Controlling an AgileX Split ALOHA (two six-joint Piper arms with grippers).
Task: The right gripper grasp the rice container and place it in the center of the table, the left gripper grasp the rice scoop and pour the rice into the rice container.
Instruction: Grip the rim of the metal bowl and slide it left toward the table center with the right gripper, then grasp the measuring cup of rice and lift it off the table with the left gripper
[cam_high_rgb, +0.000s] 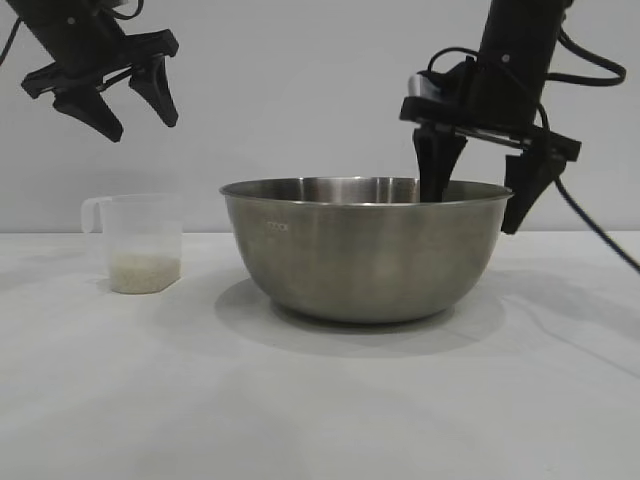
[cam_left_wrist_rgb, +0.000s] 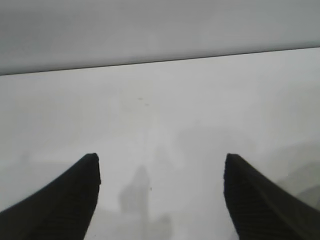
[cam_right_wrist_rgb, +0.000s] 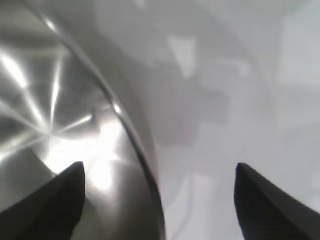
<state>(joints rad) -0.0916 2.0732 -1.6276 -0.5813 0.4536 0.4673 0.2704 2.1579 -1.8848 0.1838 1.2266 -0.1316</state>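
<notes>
The rice container (cam_high_rgb: 365, 250), a wide steel bowl, stands on the white table (cam_high_rgb: 320, 400) near its middle. My right gripper (cam_high_rgb: 472, 212) is open and straddles the bowl's right rim: one finger reaches down inside the bowl, the other hangs outside the wall without touching it. In the right wrist view the rim (cam_right_wrist_rgb: 125, 125) runs between the spread fingers of the right gripper (cam_right_wrist_rgb: 160, 170). The rice scoop (cam_high_rgb: 140, 240), a frosted cup with its handle to the left, stands left of the bowl with rice (cam_high_rgb: 145, 270) in its bottom. My left gripper (cam_high_rgb: 142, 128) hangs open and empty high above the scoop.
In the left wrist view, only bare table (cam_left_wrist_rgb: 150, 110) and the far wall lie beyond the left gripper (cam_left_wrist_rgb: 160, 160). A black cable (cam_high_rgb: 600, 235) trails down from the right arm at the right edge. A gap of table separates scoop and bowl.
</notes>
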